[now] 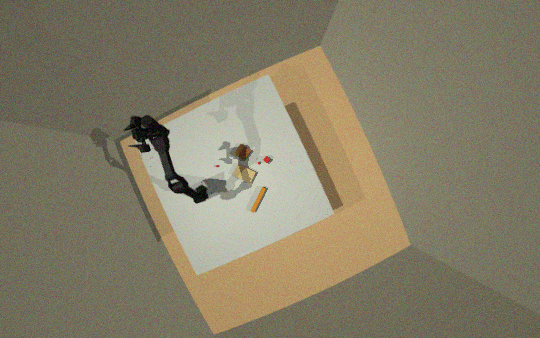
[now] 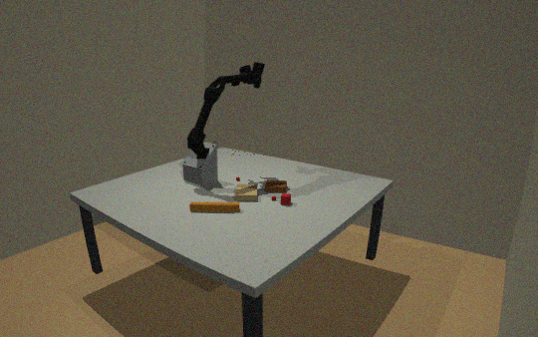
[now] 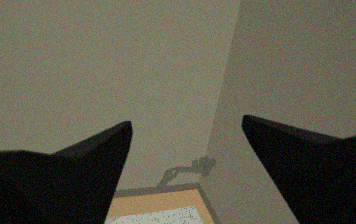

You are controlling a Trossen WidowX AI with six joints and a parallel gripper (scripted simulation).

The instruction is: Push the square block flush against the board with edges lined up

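The long, narrow orange board (image 1: pixel 258 200) (image 2: pixel 214 207) lies flat on the table. A pale tan, roughly square block (image 1: pixel 249 176) (image 2: pixel 246 196) lies flat near it, with a clear gap between them. The block is partly in shadow. My gripper (image 1: pixel 127 137) (image 3: pixel 187 123) is open and empty. It is high up, beyond the table edge in the top view, far from the block and board. The wrist view shows mostly wall between the fingers, with neither part in sight.
A brown block (image 1: pixel 243 152) (image 2: pixel 276 187) lies close to the tan block, in shadow. A red cube (image 1: pixel 268 159) (image 2: pixel 286 199) and a small red cube (image 1: pixel 259 163) (image 2: pixel 274 198) lie beside them. Another small red piece (image 1: pixel 217 166) (image 2: pixel 238 178) lies nearer the arm's base.
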